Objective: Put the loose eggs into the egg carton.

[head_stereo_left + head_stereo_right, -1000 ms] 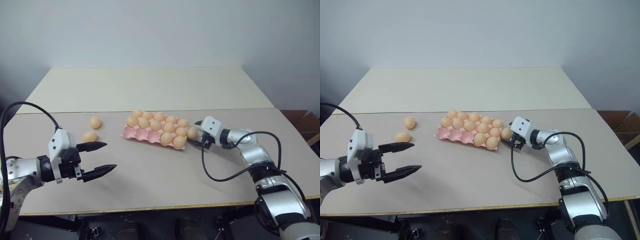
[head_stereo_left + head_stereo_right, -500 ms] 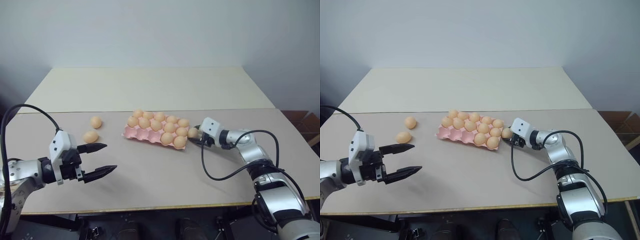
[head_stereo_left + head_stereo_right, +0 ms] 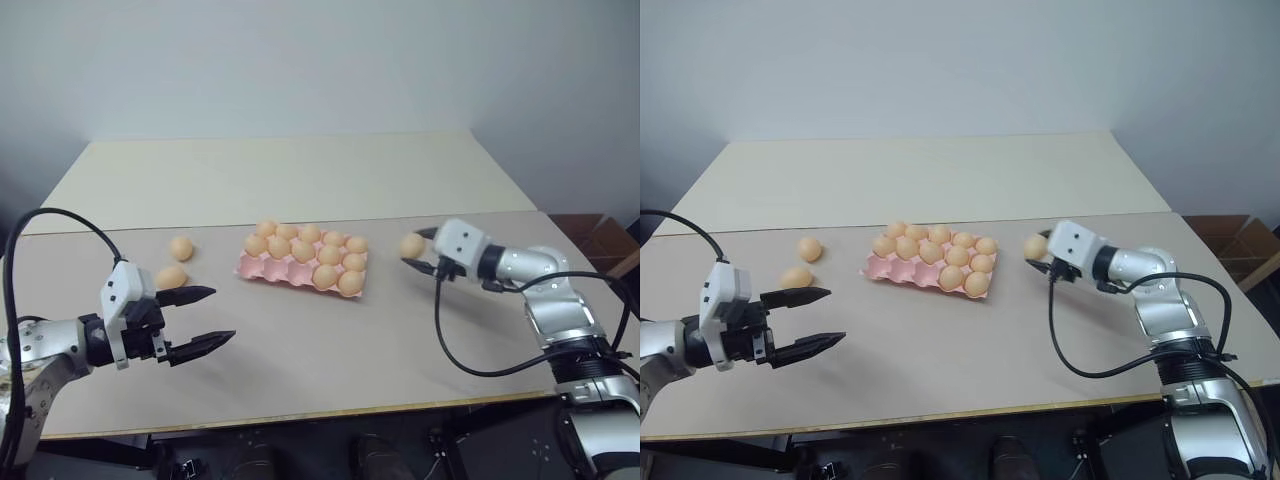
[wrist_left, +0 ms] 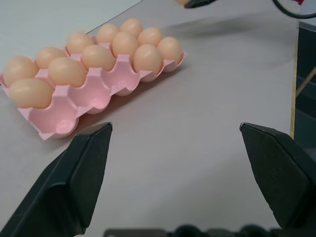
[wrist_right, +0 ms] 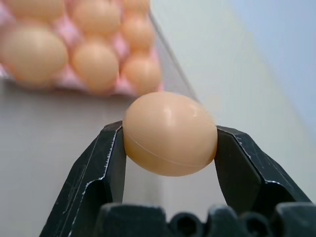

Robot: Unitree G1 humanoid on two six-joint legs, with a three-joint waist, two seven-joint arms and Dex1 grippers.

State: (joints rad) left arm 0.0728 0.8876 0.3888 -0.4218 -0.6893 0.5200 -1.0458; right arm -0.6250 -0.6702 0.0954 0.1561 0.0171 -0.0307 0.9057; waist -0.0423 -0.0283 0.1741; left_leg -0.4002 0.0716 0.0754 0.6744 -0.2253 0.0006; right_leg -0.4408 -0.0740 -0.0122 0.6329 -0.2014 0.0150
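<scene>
The pale pink egg carton [image 3: 262, 270] lies mid-table with several light orange-tan eggs seated in its cups; its cups nearest my left side stand bare [image 4: 101, 96]. My right gripper [image 3: 419, 250] hovers above the table to the right of the carton, shut on one egg [image 5: 169, 133]. Two loose eggs lie on the table left of the carton, one [image 3: 181, 248] farther back and one [image 3: 171, 277] nearer. My left gripper [image 3: 198, 318] stands open just in front of the nearer egg, holding nothing.
A second, paler table [image 3: 280, 175] butts against the far edge of the working table. A cardboard box [image 3: 597, 236] sits on the floor at the right. A black cable [image 3: 470, 365] loops under my right forearm.
My right gripper closed on the egg beside the carton's right end, lifted it and drew back to the right. The left gripper stayed still and open.
</scene>
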